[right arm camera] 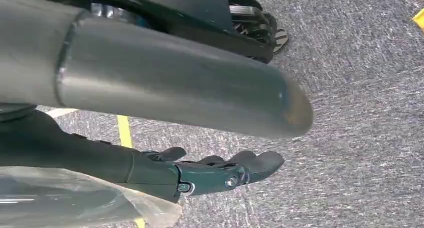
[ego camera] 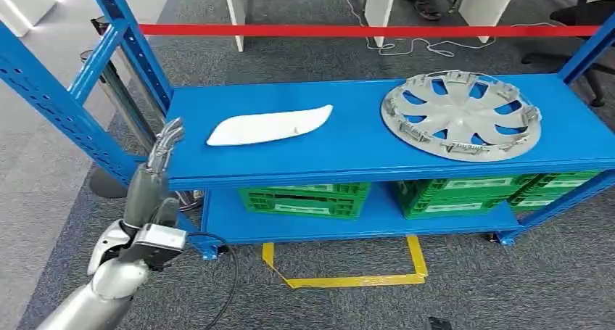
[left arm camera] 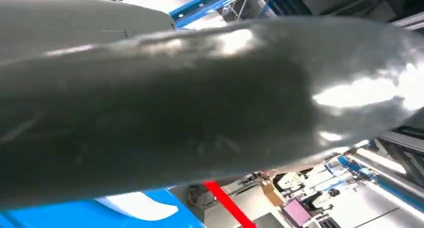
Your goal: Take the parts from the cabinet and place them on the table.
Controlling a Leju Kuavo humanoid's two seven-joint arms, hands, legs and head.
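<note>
We looked down from the robot's head at a blue metal shelving rack [ego camera: 362,167], our landmark for everything here. On its upper shelf lay two parts. A white, elongated, leaf-shaped plastic panel [ego camera: 270,125] lay flat on the left half of that shelf. A round silver-grey plastic wheel cover with spoke-like openings [ego camera: 461,114] lay flat on the right half, well apart from the white panel. Neither part was touched by a hand.

On the rack's lower shelf stood green plastic crates [ego camera: 304,200], side by side under the two parts. Yellow tape [ego camera: 348,278] marked the grey carpet in front of the rack, and a red strip [ego camera: 362,30] ran across behind it.

The robot's left hand [ego camera: 163,152] was raised at the rack's front left corner, just beside the edge of the upper shelf. Its fingers pointed upward, straight and loosely apart, and it held nothing. The white panel lay near it but apart, further in on the shelf.

The right hand [right arm camera: 220,170] hung over the grey carpet, away from the rack. Its dark fingers were stretched out and slightly curved, holding nothing.
</note>
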